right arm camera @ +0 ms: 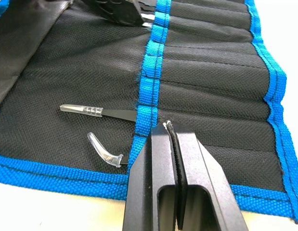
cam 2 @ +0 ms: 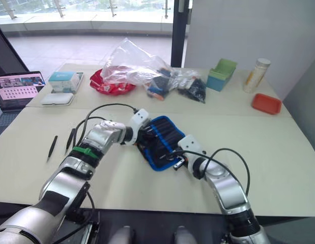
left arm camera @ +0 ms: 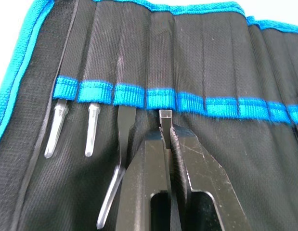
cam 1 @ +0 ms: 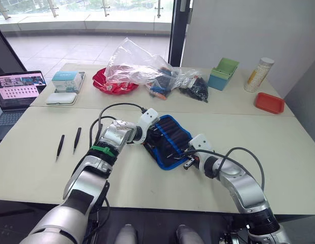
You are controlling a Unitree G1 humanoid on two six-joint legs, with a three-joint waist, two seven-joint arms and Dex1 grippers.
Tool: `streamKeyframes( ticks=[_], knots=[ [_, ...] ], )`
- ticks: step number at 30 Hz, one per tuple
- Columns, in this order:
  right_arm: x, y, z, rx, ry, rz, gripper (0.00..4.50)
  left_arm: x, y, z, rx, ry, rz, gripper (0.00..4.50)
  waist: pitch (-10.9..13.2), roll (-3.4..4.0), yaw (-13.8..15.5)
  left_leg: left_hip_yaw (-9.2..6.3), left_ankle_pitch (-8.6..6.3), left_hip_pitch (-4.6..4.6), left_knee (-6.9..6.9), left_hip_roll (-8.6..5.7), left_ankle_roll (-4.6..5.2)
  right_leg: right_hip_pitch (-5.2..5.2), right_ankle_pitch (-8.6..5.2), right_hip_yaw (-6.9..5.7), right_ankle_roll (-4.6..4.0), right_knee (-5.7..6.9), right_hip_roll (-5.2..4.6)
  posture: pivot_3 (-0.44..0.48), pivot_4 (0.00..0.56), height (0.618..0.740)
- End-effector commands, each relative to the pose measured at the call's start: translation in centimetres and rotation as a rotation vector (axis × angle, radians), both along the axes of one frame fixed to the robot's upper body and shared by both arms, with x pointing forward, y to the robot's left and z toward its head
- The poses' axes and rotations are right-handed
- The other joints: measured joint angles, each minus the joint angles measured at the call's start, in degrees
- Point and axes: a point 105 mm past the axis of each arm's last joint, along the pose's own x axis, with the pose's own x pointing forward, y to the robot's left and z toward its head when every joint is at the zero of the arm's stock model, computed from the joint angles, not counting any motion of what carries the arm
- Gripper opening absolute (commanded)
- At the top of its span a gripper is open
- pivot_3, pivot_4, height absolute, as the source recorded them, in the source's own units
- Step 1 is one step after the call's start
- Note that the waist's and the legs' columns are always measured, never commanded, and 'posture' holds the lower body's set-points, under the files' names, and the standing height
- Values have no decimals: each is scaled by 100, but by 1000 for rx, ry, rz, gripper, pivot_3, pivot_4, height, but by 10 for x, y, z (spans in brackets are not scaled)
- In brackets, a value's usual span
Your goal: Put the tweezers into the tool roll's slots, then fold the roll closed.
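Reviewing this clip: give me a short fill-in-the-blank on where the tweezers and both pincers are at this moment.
1. Two tweezers lie on the table to the robot's ____ of the tool roll.
2. The left pincer is shut on a ____, its end at the blue band of a slot.
3. The right pincer presses a thin tip against the roll's blue ____ band.
4. The tips of the stowed tweezers wear clear ____.

Missing: left; tweezer; slot; caps

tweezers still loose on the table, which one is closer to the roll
The right-hand one of the pair, lying nearer the tool roll beside the left arm's cable. The other loose tweezers lie further out toward the laptop side.
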Motion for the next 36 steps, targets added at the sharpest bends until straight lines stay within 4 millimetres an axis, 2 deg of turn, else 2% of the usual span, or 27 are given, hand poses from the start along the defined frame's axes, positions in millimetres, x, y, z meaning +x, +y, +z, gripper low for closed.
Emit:
streamKeyframes(
  ticks=[1,5,8,12,16,18,19,23,27,32,36],
  knots=[
    [-15,8,-31,-12,140,33,28,0,-4,-10,23,10,-8,0,-1,-1,4,-1,0,0,0,0,0,2,0,0,0,0,0,0,150,740],
    [-13,4,-31,-17,136,7,28,0,1,-10,13,9,-7,0,-2,-1,1,-6,0,3,0,-4,0,8,-1,1,3,-1,0,0,150,740],
    [-10,1,-32,-22,132,-23,0,0,11,3,-31,-21,1,1005,-2,-1,-23,-7,0,2,0,-4,0,6,-1,1,3,0,0,0,150,740],
    [-5,-3,-34,-31,132,-58,0,-8,35,31,-104,-77,11,2330,-1,1,-150,-7,0,-2,-3,1,0,-8,0,4,2,14,4,0,150,740],
    [-2,-6,-35,-36,129,-76,0,-33,67,60,-221,-139,24,3606,0,2,-199,-10,0,-3,-10,5,0,-14,0,1,1,21,5,0,150,740],
    [-1,-6,-35,-38,129,-74,0,-45,87,68,-258,-184,55,4276,0,3,-191,-10,0,-3,-10,5,0,-14,0,1,1,21,3,0,150,740],
    [-1,-5,-36,-40,130,-69,0,-50,97,72,-277,-228,81,4476,0,3,-191,-10,0,-2,-10,6,0,-14,0,0,1,20,3,0,150,740],
    [-3,-5,-37,-43,139,-55,0,-73,143,81,-309,-385,224,4476,0,3,-185,-9,1,6,-10,9,-2,-8,0,1,1,15,2,0,150,740],
    [-3,-6,-39,-38,151,-50,0,-120,215,61,-247,-415,473,4476,0,1,-217,-4,1,6,-14,14,-3,-10,0,2,1,8,2,0,150,740],
    [-6,-10,-41,-30,153,-46,0,-182,265,39,-255,-428,738,4476,-11,-22,-140,-6,1,12,-28,13,-5,-4,-1,-4,-1,-5,-4,0,150,740],
    [-6,-10,-42,-15,151,-36,0,-233,295,17,-199,-420,920,4476,-38,-59,-148,2,5,16,-56,23,-13,13,-2,-5,-3,-71,-5,0,150,740]
  ],
)
